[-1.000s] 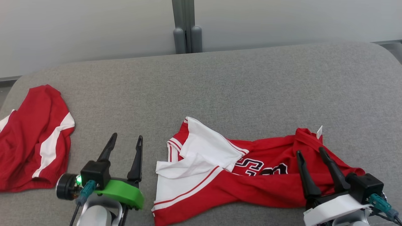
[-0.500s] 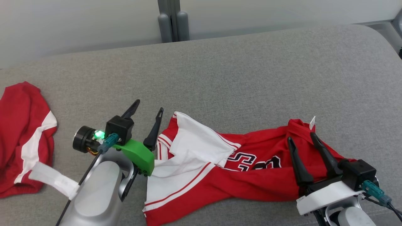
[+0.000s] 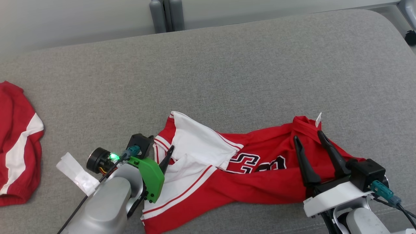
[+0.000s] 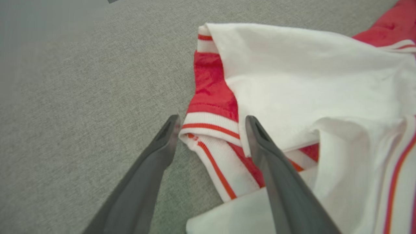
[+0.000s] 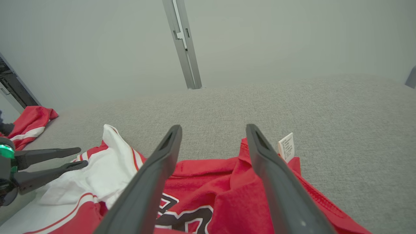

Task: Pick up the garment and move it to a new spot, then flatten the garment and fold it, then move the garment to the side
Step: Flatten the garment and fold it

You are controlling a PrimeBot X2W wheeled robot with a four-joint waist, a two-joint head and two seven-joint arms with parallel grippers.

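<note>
On my left gripper (image 4: 212,122) the jaws stand wide and straddle the garment (image 3: 260,185) at its left end. One finger is over the grey cushion (image 3: 227,65), just beside the striped band (image 4: 214,128). The other finger is over the white panel (image 4: 292,65). Nothing is pinched, and I cannot tell whether the tips touch the cloth.

My right gripper (image 5: 214,128) is also spread wide and holds nothing. It hangs over the red right end of the garment, with the white label (image 5: 286,147) just outside its right-hand finger.

The garment lies crumpled across the near middle of the cushion between my two arms, black lettering showing in its folds. A second red garment (image 3: 16,156) lies well apart at the cushion's far left edge.
</note>
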